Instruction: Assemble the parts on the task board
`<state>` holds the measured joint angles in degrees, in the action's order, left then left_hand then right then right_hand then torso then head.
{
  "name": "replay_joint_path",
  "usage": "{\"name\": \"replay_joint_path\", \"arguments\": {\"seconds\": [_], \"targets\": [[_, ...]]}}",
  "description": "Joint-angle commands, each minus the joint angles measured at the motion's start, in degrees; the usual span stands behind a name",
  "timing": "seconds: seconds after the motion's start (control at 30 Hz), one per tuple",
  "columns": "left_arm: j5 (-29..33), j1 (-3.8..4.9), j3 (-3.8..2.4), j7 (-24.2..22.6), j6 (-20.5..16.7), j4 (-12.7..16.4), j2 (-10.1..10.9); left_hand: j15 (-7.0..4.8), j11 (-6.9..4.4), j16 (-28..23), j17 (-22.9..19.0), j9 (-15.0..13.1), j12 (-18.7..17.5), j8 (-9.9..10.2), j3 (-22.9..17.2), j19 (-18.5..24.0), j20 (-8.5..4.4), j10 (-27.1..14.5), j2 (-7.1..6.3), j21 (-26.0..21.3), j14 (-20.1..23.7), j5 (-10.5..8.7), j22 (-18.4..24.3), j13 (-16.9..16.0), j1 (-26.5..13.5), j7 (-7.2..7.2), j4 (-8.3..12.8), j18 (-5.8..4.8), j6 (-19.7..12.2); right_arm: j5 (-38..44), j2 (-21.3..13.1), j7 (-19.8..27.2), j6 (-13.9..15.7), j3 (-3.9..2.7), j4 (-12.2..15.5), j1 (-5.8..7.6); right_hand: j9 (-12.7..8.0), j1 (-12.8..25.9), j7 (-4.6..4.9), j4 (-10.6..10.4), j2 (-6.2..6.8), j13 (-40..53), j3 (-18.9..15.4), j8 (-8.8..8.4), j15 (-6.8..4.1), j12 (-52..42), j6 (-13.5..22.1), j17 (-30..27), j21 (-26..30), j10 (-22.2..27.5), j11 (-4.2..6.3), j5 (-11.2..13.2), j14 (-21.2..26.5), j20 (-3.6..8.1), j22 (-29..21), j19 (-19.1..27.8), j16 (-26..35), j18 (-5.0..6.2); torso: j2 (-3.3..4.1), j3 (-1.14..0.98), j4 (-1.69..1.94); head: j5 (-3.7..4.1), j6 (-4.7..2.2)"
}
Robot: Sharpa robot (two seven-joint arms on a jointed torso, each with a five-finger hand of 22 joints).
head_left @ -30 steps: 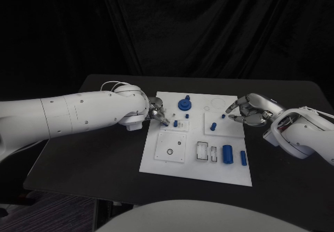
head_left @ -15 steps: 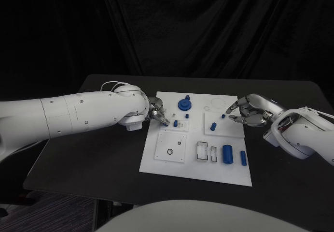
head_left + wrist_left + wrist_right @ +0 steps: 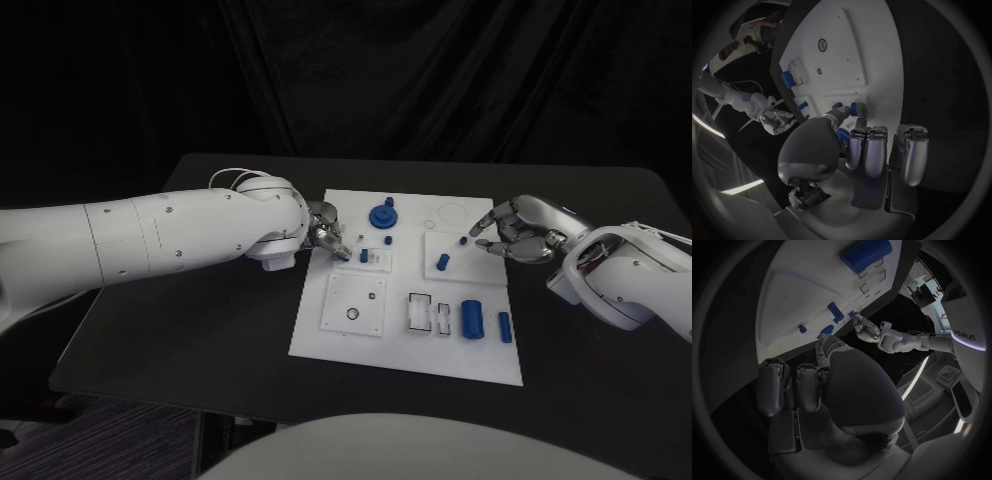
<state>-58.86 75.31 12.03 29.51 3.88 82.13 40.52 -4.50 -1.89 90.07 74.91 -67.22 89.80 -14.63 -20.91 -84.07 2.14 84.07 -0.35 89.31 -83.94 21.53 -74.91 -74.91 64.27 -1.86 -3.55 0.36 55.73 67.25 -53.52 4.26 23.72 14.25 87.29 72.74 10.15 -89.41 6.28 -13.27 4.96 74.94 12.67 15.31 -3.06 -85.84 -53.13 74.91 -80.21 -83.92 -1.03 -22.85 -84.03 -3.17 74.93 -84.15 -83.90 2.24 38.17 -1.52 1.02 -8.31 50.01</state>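
The white task board lies mid-table. On it are a round blue part, a thin peg, a small part in a white block, another piece, a tiny peg and two cylinders. My left hand sits at the board's left edge. Its fingers are curled in, and its thumb tip touches the small part. My right hand hovers at the board's right edge beside the tiny peg, its fingers curled and holding nothing.
Bare black table surrounds the board. Recessed white blocks, one with a ring hole, sit on the board's near half. The left arm covers the table's left side and the right forearm its right side.
The small blue part by my left hand's thumb shows a little more than before. Both hands have stayed almost still.
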Motion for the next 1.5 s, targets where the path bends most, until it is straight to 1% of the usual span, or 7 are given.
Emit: {"name": "replay_joint_path", "arguments": {"seconds": [0.03,0.7,0.8,0.93,1.03,1.33,1.5], "targets": [[0.0,-0.21,0.07,0.0,1.1,0.2,0.1,-0.46,-0.26,-0.1,15.1,0.0,0.2,-0.2,-0.3,-4.1,-0.49,5.9,-0.08,-0.4,-6.1,-0.67,-14.2,-15.1,-0.7,0.06,0.0,0.28,0.5,0.0,0.0,-1.2,-0.5,-0.04,0.1,-0.14,-0.1,0.0,0.10,0.0,-0.50,7.3,0.4,-0.32,0.40,0.2,0.2,3.5,0.3,-1.1,-0.42,-0.2,-3.7,-0.37,10.7,-1.0,0.2,0.46,0.03,0.02,0.03,0.11,-0.01],[0.0,-0.22,0.07,0.0,1.4,-0.4,-0.3,-0.50,-0.29,-0.1,15.1,-0.1,0.2,-0.2,-0.4,-3.8,-0.53,5.9,-0.23,-0.7,-6.1,-3.53,-14.0,-15.1,-1.4,0.12,-0.3,0.40,0.9,0.0,0.0,-1.5,-1.0,-0.04,0.0,-0.41,-0.1,0.0,0.13,0.1,-0.52,7.2,0.4,-0.38,0.41,0.3,0.3,3.4,0.4,-1.0,-0.44,-0.2,-3.7,-0.37,10.6,-0.9,0.2,0.49,0.03,0.04,-0.06,-0.23,-0.01],[0.0,-0.22,0.07,0.2,1.6,-0.6,-0.4,-0.47,-0.25,-0.1,15.1,-0.1,0.2,-0.1,-0.2,-3.7,-0.51,5.9,-0.03,-0.8,-6.1,-6.64,-13.9,-15.1,-1.9,0.07,-0.7,0.44,0.9,0.0,0.1,-1.5,-1.0,-0.04,0.0,-0.42,-0.1,0.0,0.13,0.1,-0.52,7.2,0.4,-0.38,0.41,0.3,0.3,3.4,0.4,-1.0,-0.44,-0.2,-3.7,-0.37,10.6,-0.9,0.2,0.49,-0.07,0.09,0.07,-0.08,-0.01],[0.0,-0.22,0.07,0.1,1.4,-1.0,-0.6,-0.35,-0.10,-0.1,15.1,-0.1,0.2,0.2,0.7,-3.3,-0.43,5.9,0.07,-1.1,-6.1,-9.34,-13.7,-15.1,-2.8,-0.13,-1.5,0.57,0.8,0.0,0.1,-1.5,-1.1,-0.04,-0.1,-0.43,-0.2,0.0,0.15,0.1,-0.56,7.0,0.5,-0.43,0.43,0.4,0.3,3.4,0.5,-0.9,-0.46,-0.2,-3.7,-0.38,10.6,-0.9,0.2,0.50,0.02,-0.05,-0.13,-0.26,-0.01],[0.0,-0.22,0.07,-0.1,1.1,-1.2,-0.6,-0.04,0.30,-0.1,15.1,0.4,0.2,1.2,2.3,-2.7,-0.18,5.9,0.05,-1.6,-6.1,-10.95,-13.4,-15.1,-4.1,-0.60,-2.9,0.78,0.0,0.0,0.1,-1.5,-1.2,-0.04,-0.1,-0.43,-0.2,0.0,0.15,0.1,-0.56,7.0,0.5,-0.43,0.43,0.4,0.3,3.4,0.5,-0.9,-0.46,-0.2,-3.7,-0.38,10.6,-0.9,0.2,0.50,-0.03,0.01,0.11,-0.05,-0.01],[0.0,-0.29,0.07,-0.5,0.8,-1.6,-0.8,1.52,2.07,-0.1,15.1,6.0,0.2,6.9,8.5,-1.3,1.29,5.9,0.30,-3.2,-6.1,-14.12,-12.4,-15.1,-7.0,-2.58,-7.8,1.32,-2.1,0.0,0.1,-1.7,-1.4,-0.04,-0.1,-0.44,-0.2,0.0,0.16,0.2,-0.59,6.9,0.5,-0.45,0.43,0.4,0.4,3.4,0.6,-0.9,-0.46,-0.2,-3.7,-0.39,10.6,-0.9,0.2,0.53,-0.02,0.01,-0.02,-0.14,-0.01],[0.0,-0.39,0.07,-0.4,0.5,-1.7,-0.8,1.85,2.39,-0.1,15.1,8.3,0.2,8.2,11.2,-1.5,1.65,5.9,1.04,-3.2,-6.1,-15.75,-12.5,-15.1,-7.8,-2.88,-9.8,1.29,-1.8,0.0,0.1,-1.8,-1.6,-0.04,-0.1,-0.45,-0.2,0.0,0.19,0.1,-0.67,6.8,0.6,-0.47,0.45,0.5,0.4,3.3,0.8,-0.8,-0.49,-0.3,-3.7,-0.40,10.5,-0.8,0.3,0.57,-0.05,0.01,-0.03,-0.14,-0.01]]}}
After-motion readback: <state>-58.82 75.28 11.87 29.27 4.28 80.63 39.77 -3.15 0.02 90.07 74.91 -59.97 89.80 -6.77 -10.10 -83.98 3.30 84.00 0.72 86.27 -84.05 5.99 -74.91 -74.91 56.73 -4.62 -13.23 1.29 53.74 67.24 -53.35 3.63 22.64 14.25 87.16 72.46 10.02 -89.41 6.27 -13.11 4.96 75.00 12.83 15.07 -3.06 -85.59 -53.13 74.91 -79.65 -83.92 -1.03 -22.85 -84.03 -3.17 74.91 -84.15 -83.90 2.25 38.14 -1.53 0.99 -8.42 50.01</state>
